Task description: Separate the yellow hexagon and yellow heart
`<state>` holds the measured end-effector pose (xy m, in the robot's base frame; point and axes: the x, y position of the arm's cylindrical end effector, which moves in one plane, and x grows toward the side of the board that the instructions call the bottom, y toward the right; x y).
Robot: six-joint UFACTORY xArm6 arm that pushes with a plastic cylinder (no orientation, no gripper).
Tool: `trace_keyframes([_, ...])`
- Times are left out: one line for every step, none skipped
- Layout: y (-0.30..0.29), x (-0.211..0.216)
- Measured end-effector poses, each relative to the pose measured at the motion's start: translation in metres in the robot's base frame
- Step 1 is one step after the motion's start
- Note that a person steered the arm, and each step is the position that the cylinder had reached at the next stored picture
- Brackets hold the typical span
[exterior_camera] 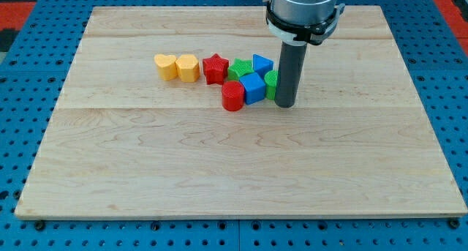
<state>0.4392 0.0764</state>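
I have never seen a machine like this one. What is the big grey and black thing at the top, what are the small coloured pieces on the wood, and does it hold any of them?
There is one picture, from a single camera looking down at an angle on a wooden board. The grey and black thing is the end of a robot arm. It has no claw, only a straight dark rod, so it holds nothing; it can only push. My tip rests at the right end of a cluster of blocks: a red star, a red cylinder, two blue blocks and green blocks, one partly hidden behind the rod. At the view's left, the yellow heart and yellow hexagon sit touching each other, far from my tip.
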Motion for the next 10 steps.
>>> trace_keyframes([-0.018,0.051])
trace_keyframes([-0.144,0.046])
trace_keyframes([-0.256,-0.001])
trace_keyframes([-0.273,-0.040])
trace_keyframes([-0.259,-0.041])
trace_keyframes([-0.250,-0.052])
trace_keyframes([-0.230,-0.066])
trace_keyframes([-0.216,-0.067])
trace_keyframes([-0.206,-0.079])
trace_keyframes([-0.198,-0.095])
